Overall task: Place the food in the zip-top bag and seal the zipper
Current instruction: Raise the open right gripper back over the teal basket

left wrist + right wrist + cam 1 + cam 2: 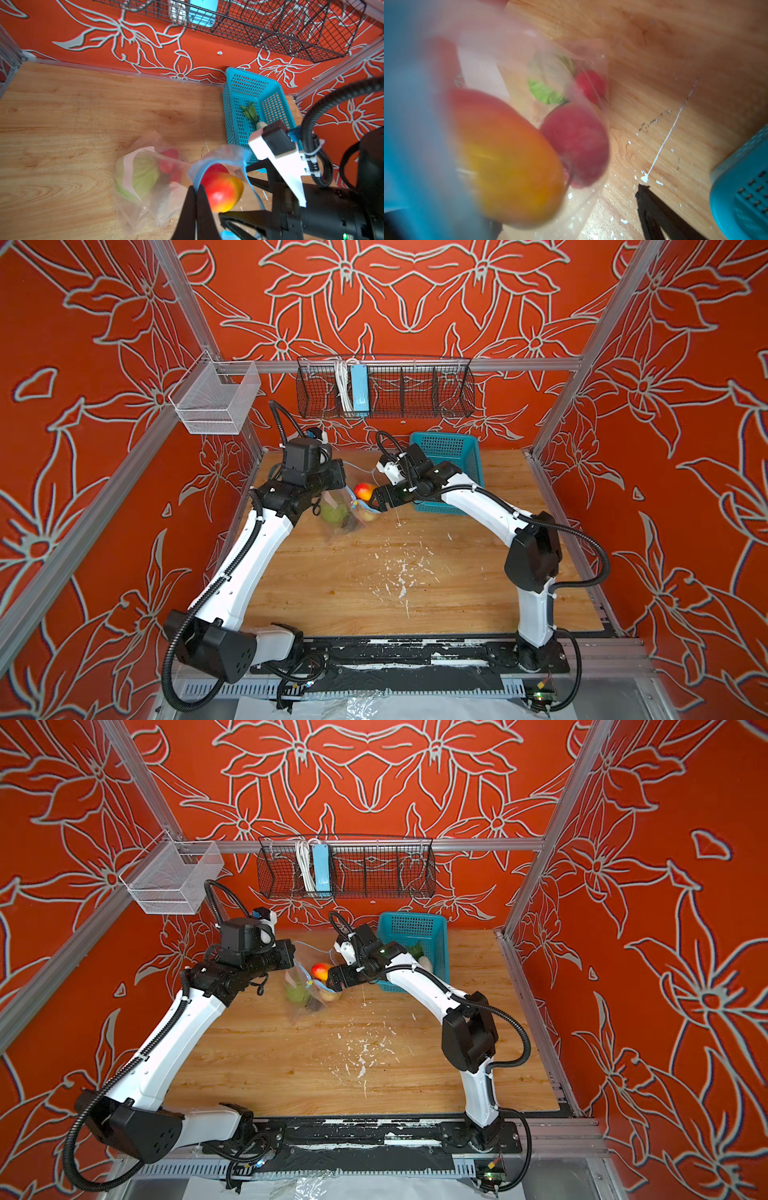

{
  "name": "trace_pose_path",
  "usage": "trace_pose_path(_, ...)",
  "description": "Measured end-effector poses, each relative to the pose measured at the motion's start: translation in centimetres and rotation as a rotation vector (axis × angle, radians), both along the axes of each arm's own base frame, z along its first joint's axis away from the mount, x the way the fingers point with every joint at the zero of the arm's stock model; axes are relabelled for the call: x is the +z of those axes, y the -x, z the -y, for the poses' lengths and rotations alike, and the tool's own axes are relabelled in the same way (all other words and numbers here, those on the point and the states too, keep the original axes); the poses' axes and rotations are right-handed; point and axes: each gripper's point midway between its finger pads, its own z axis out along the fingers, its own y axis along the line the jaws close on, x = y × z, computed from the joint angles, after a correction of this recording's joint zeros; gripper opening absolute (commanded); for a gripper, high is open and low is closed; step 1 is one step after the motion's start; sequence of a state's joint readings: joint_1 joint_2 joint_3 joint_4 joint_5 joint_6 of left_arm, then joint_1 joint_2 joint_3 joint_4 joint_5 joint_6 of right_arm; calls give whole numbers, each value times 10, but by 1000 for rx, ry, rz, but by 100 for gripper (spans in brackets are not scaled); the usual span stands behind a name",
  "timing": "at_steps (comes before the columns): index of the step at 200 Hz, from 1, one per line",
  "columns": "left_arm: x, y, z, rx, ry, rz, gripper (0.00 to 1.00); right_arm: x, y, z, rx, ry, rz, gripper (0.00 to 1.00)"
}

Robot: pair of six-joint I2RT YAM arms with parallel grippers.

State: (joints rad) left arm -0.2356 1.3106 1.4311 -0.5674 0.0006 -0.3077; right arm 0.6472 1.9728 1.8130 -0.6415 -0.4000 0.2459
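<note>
Packing stands partway done: cabbage (143,176) and round red produce lie inside the bag (145,199) on the counter (374,593) beside the basket (230,116). A mango (222,191) sits at the bag's mouth, a radish (260,125) waits in the basket, and the zipper (200,171) gapes unsealed. The left pincer (197,188), pressed together, pinches the zipper; the right pincer (373,501) stands spread, holding nothing.

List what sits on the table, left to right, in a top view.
green cabbage inside the zip-top bag → mango at the bag's mouth → teal basket
</note>
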Motion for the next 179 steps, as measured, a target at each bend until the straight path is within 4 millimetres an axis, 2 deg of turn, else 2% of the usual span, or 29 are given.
trace_pose_path(32,2,0,-3,17,-10,2,0,11,1,18,-18,-38,6,98)
trace_pose_path(88,2,1,-5,26,-16,-5,0,66,7,38,-46,-108,108,98)
trace_pose_path(112,5,-1,-5,26,-15,1,0,81,8,48,-76,-101,147,98)
trace_pose_path(140,10,-7,-4,29,-17,6,0,82,3,67,-144,-40,168,98)
trace_pose_path(179,26,-24,-5,42,-43,27,0,67,-11,113,-294,97,155,98)
